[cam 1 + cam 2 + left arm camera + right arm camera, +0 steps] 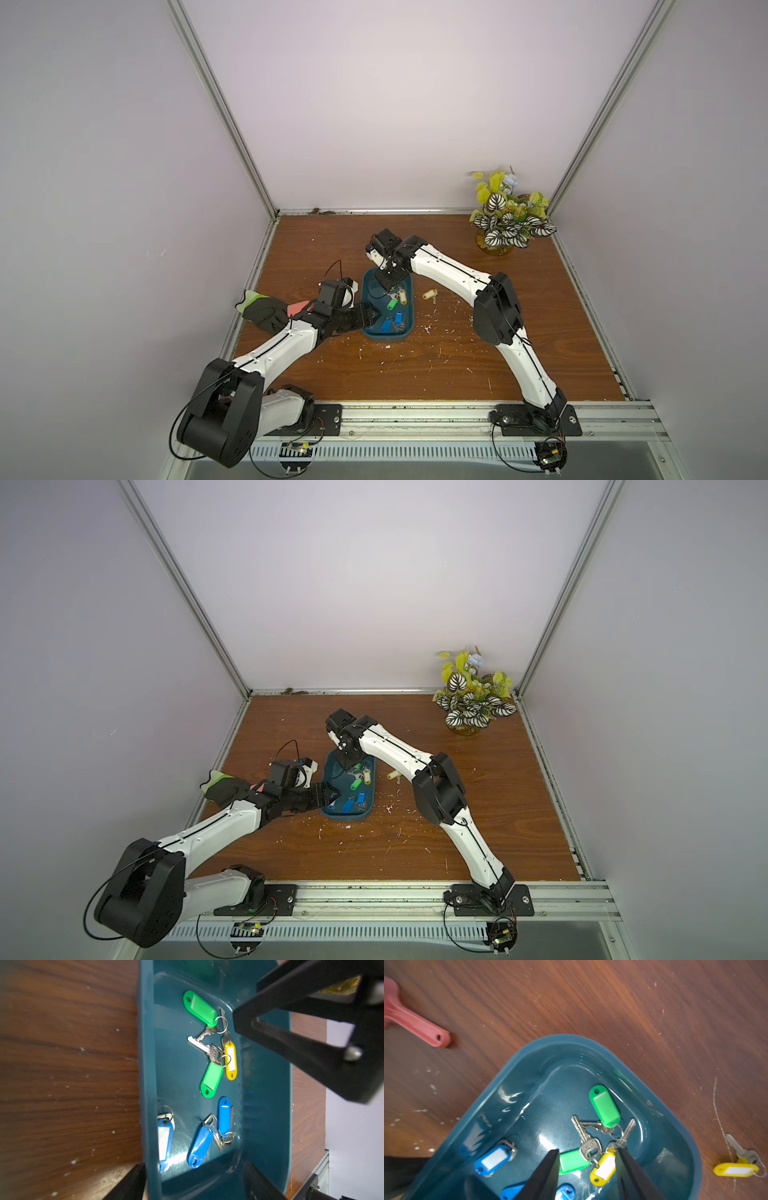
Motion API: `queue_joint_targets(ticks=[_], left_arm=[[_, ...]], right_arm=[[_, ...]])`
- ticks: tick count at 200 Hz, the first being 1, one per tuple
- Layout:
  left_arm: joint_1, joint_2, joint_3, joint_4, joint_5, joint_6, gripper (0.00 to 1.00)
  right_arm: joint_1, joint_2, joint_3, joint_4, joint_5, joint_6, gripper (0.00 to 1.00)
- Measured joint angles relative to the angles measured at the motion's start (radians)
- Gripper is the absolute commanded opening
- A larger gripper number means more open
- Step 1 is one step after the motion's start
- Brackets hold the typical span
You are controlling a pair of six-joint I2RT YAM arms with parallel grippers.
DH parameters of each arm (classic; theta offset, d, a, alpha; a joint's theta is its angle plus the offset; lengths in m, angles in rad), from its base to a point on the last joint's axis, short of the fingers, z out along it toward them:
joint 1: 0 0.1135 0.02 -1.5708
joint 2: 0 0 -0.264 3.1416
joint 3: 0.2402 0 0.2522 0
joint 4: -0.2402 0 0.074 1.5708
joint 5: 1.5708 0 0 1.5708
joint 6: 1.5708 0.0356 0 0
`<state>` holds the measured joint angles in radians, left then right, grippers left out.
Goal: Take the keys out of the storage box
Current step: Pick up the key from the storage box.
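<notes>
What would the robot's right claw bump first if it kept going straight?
Probably the tangled silver keys, with a green plastic tag and a yellow plastic tag, between the open fingers of the right gripper, inside the dark teal plastic storage box. Depth is unclear.

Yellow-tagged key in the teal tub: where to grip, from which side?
I'd pinch the yellow oblong plastic tag across its narrow width, coming straight down. It lies flat on the floor of the dark teal plastic storage box, so only its long edges offer faces. Favour its holed free end: at the ring end a green tag's silver key crowds it.
</notes>
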<state>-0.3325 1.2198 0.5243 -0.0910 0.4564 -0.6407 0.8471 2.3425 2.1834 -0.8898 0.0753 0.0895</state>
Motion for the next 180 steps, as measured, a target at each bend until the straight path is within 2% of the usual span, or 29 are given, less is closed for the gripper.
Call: queue_joint_targets(ticks=[87, 180], left_arm=[[0.0, 0.023, 0.0, 0.006, -0.01, 0.0, 0.77], [0.0, 0.032, 0.0, 0.006, -0.032, 0.0, 0.78]], right_arm=[[0.0, 0.07, 0.036, -0.051, 0.102, 0.008, 0.43], [0.0, 0.135, 0.069, -0.072, 0.112, 0.008, 0.41]])
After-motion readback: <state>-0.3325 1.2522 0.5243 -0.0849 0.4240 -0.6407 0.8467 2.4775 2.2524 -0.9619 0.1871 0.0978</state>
